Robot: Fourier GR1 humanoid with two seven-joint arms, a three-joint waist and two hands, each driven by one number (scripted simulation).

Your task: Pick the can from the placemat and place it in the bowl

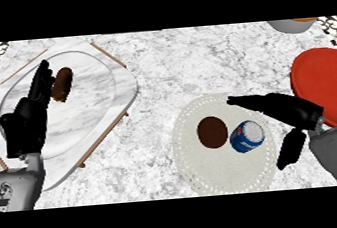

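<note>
The red bowl [330, 75] is cut off at the right edge, partly hidden by the right hand [298, 109]. The blue can [247, 136] lies on the round placemat [205, 170] (beside a brown oval [213, 131]), between that hand's spread, uncurled fingers and thumb. The left hand [24, 125] rests open at the left.

On the counter [197, 58], a tray [117, 85] lies at the left with 1 oblong item [63, 84] on its far part. The left hand [26, 124] rests over the tray's left side, its fingertips just beside that item. Right of the tray lies a round placemat [228, 171] with 2 things on it: an oval item [212, 131] and, just to its right, the can [246, 136]. The right hand [289, 107] is just right of the can, fingers spread behind it. The bowl [332, 80] sits at the right edge, beyond the placemat. A vessel [292, 24] stands at the far edge.
</note>
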